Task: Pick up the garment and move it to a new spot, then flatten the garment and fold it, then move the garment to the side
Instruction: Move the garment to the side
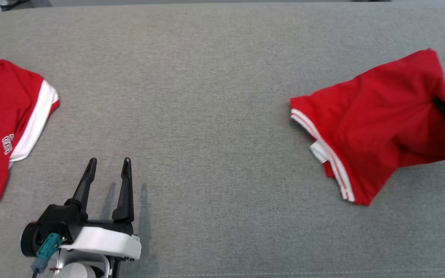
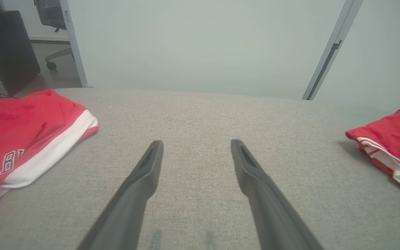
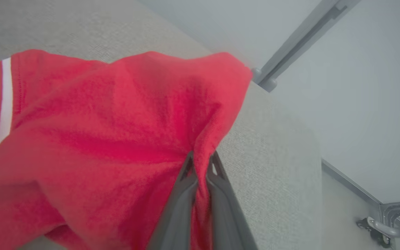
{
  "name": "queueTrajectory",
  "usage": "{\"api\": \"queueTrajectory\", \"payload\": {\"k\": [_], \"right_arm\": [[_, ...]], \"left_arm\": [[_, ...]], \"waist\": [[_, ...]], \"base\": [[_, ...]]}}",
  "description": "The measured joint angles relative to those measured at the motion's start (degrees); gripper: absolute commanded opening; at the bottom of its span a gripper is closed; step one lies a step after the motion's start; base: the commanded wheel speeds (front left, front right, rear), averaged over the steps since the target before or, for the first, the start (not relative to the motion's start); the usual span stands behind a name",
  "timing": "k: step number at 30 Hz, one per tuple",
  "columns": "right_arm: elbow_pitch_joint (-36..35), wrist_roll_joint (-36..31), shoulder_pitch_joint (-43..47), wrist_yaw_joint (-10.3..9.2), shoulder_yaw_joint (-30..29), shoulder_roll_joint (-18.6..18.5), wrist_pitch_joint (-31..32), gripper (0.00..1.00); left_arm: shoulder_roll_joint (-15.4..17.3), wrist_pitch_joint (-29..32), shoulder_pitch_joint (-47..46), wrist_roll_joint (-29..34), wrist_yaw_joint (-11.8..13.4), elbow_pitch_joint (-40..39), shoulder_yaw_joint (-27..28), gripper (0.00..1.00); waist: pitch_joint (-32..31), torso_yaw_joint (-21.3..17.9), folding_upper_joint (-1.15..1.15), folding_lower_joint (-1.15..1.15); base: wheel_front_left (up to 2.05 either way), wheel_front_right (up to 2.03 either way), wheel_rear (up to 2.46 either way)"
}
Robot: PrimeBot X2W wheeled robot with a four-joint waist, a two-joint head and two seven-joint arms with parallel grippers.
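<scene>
A red garment (image 1: 377,116) with thin white stripes along its hem lies crumpled at the right of the grey cloth-covered table (image 1: 207,96). My right gripper (image 1: 439,102) comes in from the right edge and is shut on a fold of its far right side. The right wrist view shows the two fingers pinched together (image 3: 201,158) with red cloth (image 3: 116,121) bunched and lifted between them. My left gripper (image 1: 109,160) stands open near the front left, over bare table, with nothing between its fingers (image 2: 196,144). The garment's striped edge (image 2: 398,139) lies at the right of the left wrist view.
A second red garment (image 1: 2,116) with a broad white band and white lettering lies at the table's left edge, close to my left gripper (image 2: 19,128). The table's right edge and metal frame legs (image 3: 391,222) sit just beyond the right gripper.
</scene>
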Motion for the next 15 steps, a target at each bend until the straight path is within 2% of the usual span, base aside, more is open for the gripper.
{"api": "queueTrajectory", "payload": {"k": [4,9,15], "right_arm": [[1.41,-0.18,-0.08,0.00,-3.05,-2.66,0.23,0.00],[6.43,-1.47,-1.23,0.00,-5.53,-4.94,-0.60,0.00],[15.03,-4.38,-3.83,0.00,-11.31,-4.17,-3.82,0.00]], "left_arm": [[1.09,0.10,-1.58,1.25,-0.43,-0.99,-0.11,1.00],[2.10,1.21,-4.36,2.09,-0.96,-2.85,-0.41,1.00],[3.46,2.53,-7.40,2.74,-1.00,-5.16,-0.54,1.00]], "waist": [[1.72,-1.95,0.00,0.00],[5.17,-3.62,0.00,0.00],[10.35,-4.76,0.00,0.00]], "base": [[0.00,0.00,0.00],[0.00,0.00,0.00],[0.00,0.00,0.00]]}}
